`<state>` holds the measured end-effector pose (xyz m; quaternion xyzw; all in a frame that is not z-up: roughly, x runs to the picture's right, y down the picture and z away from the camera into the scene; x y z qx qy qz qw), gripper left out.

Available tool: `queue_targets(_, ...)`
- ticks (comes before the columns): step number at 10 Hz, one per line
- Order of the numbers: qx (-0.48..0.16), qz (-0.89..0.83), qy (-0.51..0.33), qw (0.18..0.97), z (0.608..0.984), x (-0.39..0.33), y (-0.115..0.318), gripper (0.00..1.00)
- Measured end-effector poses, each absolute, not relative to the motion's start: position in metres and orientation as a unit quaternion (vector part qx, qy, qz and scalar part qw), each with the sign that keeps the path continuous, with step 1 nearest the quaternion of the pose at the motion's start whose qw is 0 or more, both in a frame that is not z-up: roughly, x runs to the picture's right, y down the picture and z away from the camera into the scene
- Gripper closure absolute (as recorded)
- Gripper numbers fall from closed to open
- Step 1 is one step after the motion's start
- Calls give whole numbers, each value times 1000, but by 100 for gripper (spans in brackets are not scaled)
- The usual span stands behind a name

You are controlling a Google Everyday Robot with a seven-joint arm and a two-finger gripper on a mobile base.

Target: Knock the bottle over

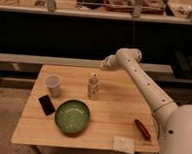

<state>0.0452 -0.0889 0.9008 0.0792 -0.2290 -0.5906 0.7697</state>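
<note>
The bottle (93,86) stood upright near the middle of the wooden table (111,113), a little toward its far edge, so the task was not yet done. The gripper (104,63) hung above the far part of the table, up and to the right of the bottle's cap and apart from it; nothing was seen in its hold, and how wide it stood I cannot tell. To my judgement the step in hand was the approach: the arm (144,85) reached in from the right side and the gripper was near the bottle but higher than its top. The next move probably called for lowering the gripper to about the height of the bottle's upper half and then pushing sideways toward the left, because a push high on a slim bottle tips it more easily than a push at the base, which might only slide it. The white cup (52,84) stood well to the left of the bottle, the green bowl (72,116) lay in front of it, and a dark flat object (46,105) lay beside the bowl, so a falling bottle could roll toward them. A reddish object (142,129) and a pale square piece (123,144) lay near the front right corner. No brand, label or writing could be read on any of these things.
</note>
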Motion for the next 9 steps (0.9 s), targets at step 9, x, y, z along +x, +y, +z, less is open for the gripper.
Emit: queue_targets(9, 58, -660, -323, 676, 777, -24, 0, 92)
